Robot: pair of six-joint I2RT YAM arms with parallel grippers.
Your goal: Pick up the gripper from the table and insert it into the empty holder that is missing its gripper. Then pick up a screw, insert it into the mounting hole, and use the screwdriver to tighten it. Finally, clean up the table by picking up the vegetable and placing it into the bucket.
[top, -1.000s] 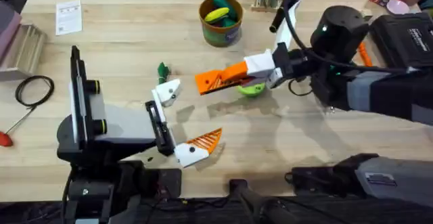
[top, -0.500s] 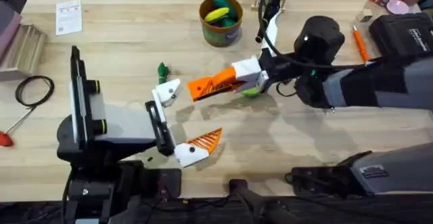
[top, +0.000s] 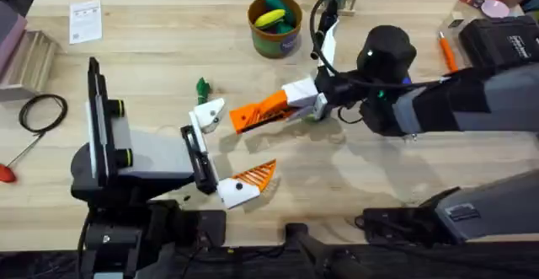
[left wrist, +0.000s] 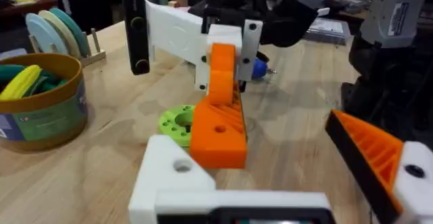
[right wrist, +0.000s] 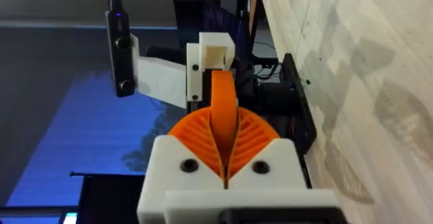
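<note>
My right gripper (top: pixel 268 108) reaches across the middle, shut on the orange ribbed gripper (top: pixel 242 120). That piece's tip hangs just right of the empty white holder (top: pixel 208 114) on my left arm. In the left wrist view the orange gripper (left wrist: pixel 218 130) stands right behind the bare holder (left wrist: pixel 170 174). My left gripper (top: pixel 226 148) is open wide, its other finger (top: pixel 251 178) carrying an orange pad. The dark green vegetable (top: pixel 202 87) lies on the table behind the holder. The bucket (top: pixel 275 24) stands at the back with yellow and green pieces inside. The screwdriver's blue tip end (left wrist: pixel 257 68) peeks out behind my right gripper.
A bright green disc (left wrist: pixel 177 120) lies under the right gripper. An orange pen-like tool (top: pixel 446 53) rests at the right, a paper card (top: pixel 85 20) and a black cable loop (top: pixel 43 112) at the left. A rack of discs (left wrist: pixel 57 32) stands behind the bucket.
My right arm has swung left with the orange gripper, bringing its tip close to the left arm's empty holder. The left arm has not moved.
</note>
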